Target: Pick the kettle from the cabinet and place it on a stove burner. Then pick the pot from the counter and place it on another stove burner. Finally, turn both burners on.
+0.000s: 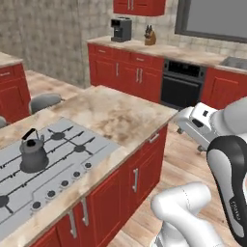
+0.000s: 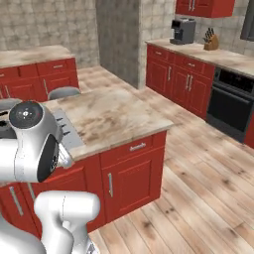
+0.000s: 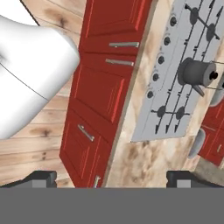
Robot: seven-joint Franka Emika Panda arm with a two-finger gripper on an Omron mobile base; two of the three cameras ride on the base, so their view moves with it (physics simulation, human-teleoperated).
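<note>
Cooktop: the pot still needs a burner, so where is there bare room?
The kettle sits on one burner of the cooktop. The burners toward the bare marbled slab are free. The knob row along the front edge is crowded.

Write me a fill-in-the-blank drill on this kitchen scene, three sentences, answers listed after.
1. The kettle stands on the grey ____.
2. The gripper holds ____; its jaws stand open.
3. On the far counter, a knife block stands beside the ____ machine.

Missing words: cooktop; nothing; coffee
</note>
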